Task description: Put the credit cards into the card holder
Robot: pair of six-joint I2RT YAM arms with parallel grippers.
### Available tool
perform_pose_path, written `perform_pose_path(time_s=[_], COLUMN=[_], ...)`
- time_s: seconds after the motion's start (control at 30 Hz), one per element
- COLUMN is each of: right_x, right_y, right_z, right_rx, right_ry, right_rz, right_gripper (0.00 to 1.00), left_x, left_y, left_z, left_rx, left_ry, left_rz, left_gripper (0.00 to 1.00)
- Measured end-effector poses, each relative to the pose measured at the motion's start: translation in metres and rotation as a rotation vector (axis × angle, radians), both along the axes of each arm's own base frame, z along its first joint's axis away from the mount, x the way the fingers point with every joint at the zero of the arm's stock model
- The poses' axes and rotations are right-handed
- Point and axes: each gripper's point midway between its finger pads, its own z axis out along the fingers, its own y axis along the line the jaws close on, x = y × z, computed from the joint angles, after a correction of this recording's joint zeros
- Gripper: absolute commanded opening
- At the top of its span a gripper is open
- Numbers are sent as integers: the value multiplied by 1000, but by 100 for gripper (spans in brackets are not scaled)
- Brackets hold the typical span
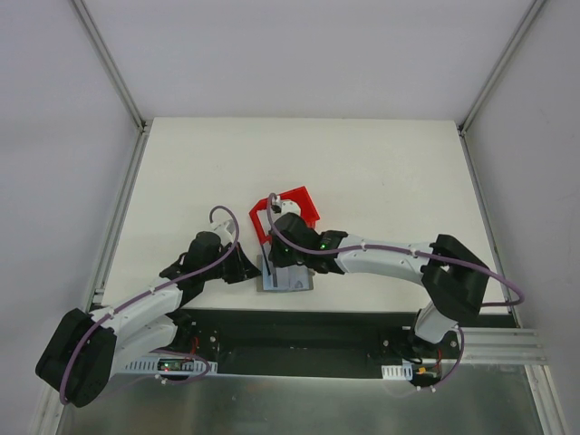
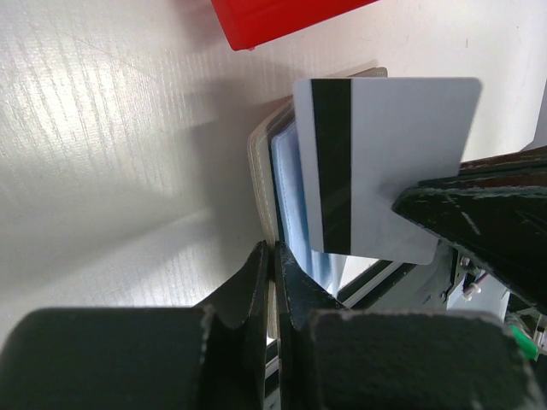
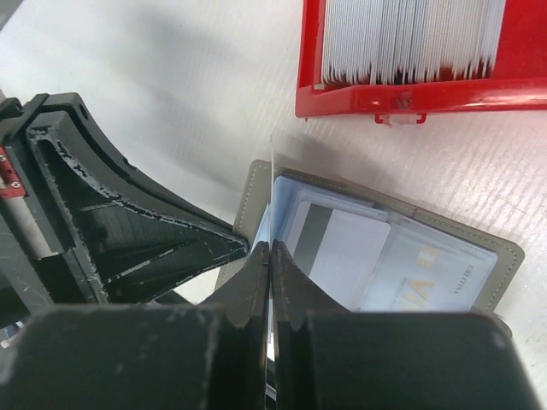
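Observation:
The grey card holder (image 1: 288, 279) lies open on the table in front of the red bin. Its grey cover (image 2: 259, 162) runs into my left gripper (image 2: 273, 249), which is shut on that left flap. My right gripper (image 3: 270, 248) is shut on a pale credit card (image 2: 393, 154) with a black stripe, held upright over the holder's blue-grey slots. In the right wrist view this card (image 3: 272, 188) shows edge-on. Two other cards (image 3: 342, 248) sit in the holder's (image 3: 504, 256) clear pockets. In the top view both grippers, left (image 1: 252, 269) and right (image 1: 279, 260), meet at the holder.
The red bin (image 1: 299, 204) stands just behind the holder, and several white cards (image 3: 410, 43) stand on edge in it. Its red wall (image 3: 513, 94) is close to the holder's far edge. The black base plate (image 1: 299, 331) runs along the near table edge.

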Motion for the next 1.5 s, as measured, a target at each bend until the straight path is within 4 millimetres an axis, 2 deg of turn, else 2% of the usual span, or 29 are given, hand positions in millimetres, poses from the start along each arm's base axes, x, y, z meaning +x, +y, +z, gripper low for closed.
perform_pose_path(time_s=[0.27, 0.47, 0.8, 0.93, 1.13, 1.5], right_x=[2, 2, -5, -10, -18, -23], right_y=[-6, -15, -46, -52, -68, -55], right_z=[14, 9, 9, -1, -35, -35], right_rx=[14, -25, -61, -33, 14, 253], right_ry=[-25, -26, -33, 24, 148, 268], right_rz=[-14, -29, -63, -74, -121, -154], right_gripper=[0, 0, 0, 0, 0, 0], left_x=[-1, -1, -3, -3, -5, -5], left_y=[1, 1, 2, 4, 5, 5], left_z=[-3, -4, -11, -18, -24, -25], left_rx=[8, 9, 27, 44, 59, 61], left_ry=[12, 15, 34, 56, 81, 81], left_rz=[0, 0, -4, 0, 2, 4], left_gripper=[0, 0, 0, 0, 0, 0])
